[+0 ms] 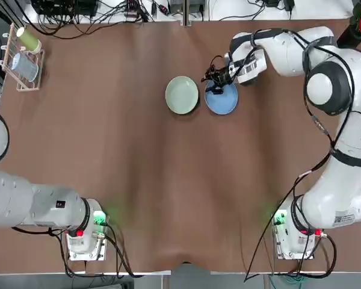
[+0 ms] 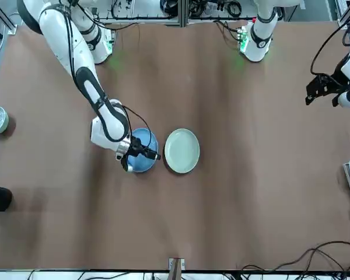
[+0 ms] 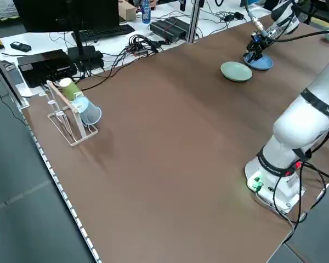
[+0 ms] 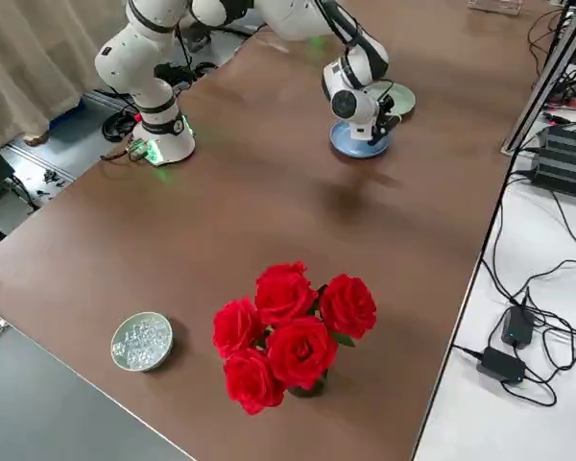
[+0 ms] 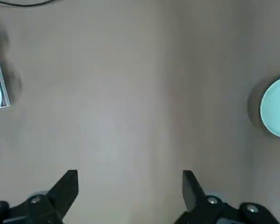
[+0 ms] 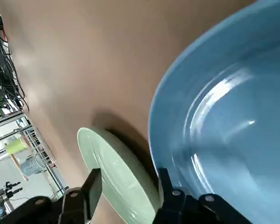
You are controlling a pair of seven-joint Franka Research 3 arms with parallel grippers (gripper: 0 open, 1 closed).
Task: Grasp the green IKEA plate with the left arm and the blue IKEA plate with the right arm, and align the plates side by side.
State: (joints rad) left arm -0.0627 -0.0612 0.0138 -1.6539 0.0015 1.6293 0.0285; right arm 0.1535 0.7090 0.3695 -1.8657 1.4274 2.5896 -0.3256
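While the plates lie nearly touching mid-worktop:
Right end effector [image 1: 215, 83]: one finger against blue IKEA plate [image 1: 224, 101] rim, nudging it beside green IKEA plate [image 1: 182, 94].
Left end effector [image 5: 129, 186]: parked, fingers spread.

The two plates lie side by side on the table [image 1: 138, 180], toward its far edge: the green plate [image 1: 182, 94] on the robot's left, the blue plate [image 1: 222, 100] on its right (close together, though whether their rims touch is unclear).
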